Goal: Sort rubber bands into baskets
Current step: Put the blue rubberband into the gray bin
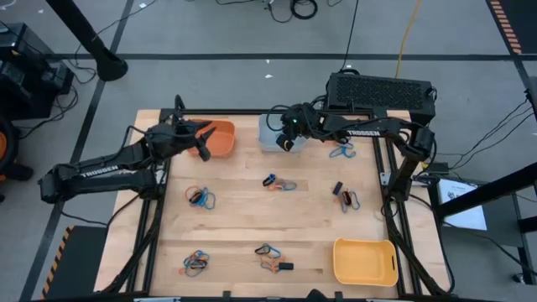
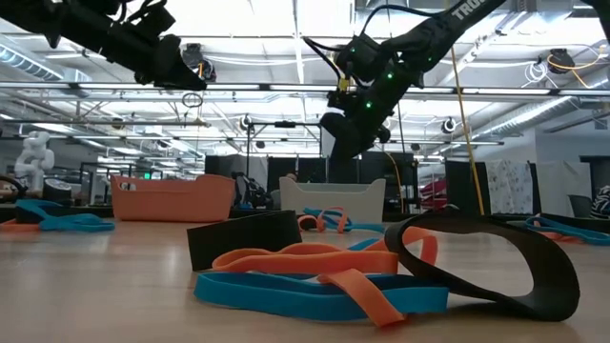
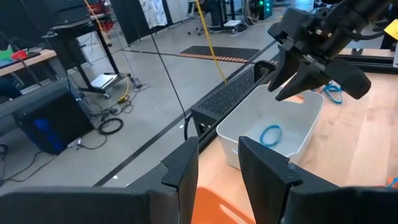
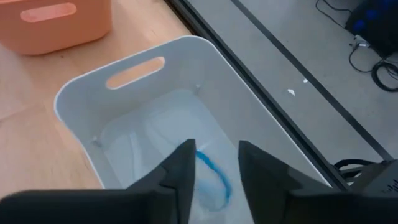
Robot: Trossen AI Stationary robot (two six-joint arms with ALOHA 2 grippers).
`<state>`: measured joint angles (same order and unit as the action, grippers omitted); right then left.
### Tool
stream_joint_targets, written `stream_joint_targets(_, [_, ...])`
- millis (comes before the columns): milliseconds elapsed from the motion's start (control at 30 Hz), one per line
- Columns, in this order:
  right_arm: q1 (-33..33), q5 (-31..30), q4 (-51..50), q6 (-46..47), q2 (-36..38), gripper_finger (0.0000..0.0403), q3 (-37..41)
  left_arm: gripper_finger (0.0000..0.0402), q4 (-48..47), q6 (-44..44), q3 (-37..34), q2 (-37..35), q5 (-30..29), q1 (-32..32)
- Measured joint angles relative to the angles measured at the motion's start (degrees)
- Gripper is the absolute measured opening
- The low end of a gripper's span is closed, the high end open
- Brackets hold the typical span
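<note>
My left gripper point(image 1: 204, 144) hangs open over the orange basket point(image 1: 220, 139) at the table's far left; its fingers point(image 3: 186, 168) have nothing between them. In the low view a thin dark loop point(image 2: 193, 99) shows just below it; I cannot tell whether it touches. My right gripper point(image 1: 289, 139) hangs open over the pale blue-grey basket point(image 4: 124, 81), its fingers point(image 4: 183, 171) apart and empty. One blue rubber band point(image 4: 211, 175) lies on that basket's floor, also in the left wrist view point(image 3: 270, 134). The yellow basket point(image 1: 365, 261) stands at the near right.
Clusters of orange, blue and black rubber bands lie on the wooden table: left middle point(image 1: 200, 197), centre point(image 1: 279, 183), right middle point(image 1: 344, 195), far right point(image 1: 341, 151), near left point(image 1: 195, 263), near centre point(image 1: 270, 256). A black box point(image 1: 379, 92) stands beyond the far edge.
</note>
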<state>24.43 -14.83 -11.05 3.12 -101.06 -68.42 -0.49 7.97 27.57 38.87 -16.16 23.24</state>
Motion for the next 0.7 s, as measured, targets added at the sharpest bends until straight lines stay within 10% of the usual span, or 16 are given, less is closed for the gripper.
stream_joint_targets(333, [-2.69, 1.76, -6.77, 1.45, 0.37, 0.0164, -3.61, 0.0123, -0.23, -0.04, 0.00, 0.00, 0.00, 0.00])
stream_joint_targets(700, [-14.48, 29.33, -10.65, 8.41, 0.46, 0.0164, -7.17, 0.0123, -0.48, -0.13, 0.00, 0.00, 18.96, 0.00])
